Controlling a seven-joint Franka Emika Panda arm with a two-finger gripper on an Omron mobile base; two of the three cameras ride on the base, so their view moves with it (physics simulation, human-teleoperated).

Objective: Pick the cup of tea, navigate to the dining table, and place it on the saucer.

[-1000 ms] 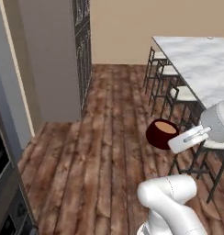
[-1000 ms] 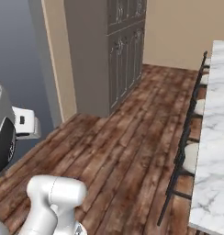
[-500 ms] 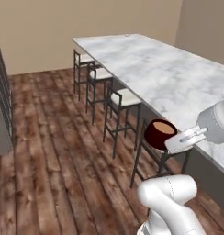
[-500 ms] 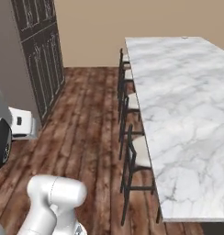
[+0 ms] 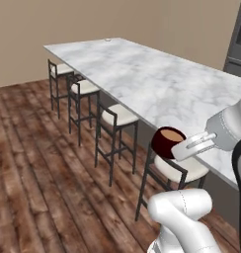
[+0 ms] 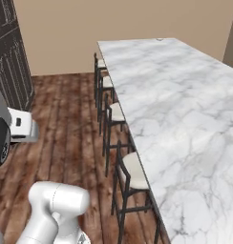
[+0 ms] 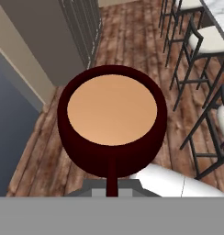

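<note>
Swung by the driving base, both base views now face the dining table's tabletop; jaws grasp the cup of tea lower right. Hand view adds its tan liquid; 4 stools line the right base view.

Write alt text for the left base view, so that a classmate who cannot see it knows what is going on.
A white robot arm's hand holds a small dark maroon cup of tan tea in the air beside a long white marble-topped dining table. Four black-framed stools with cream seats line the table's near edge, over a dark wooden plank floor with a beige wall behind.
</note>
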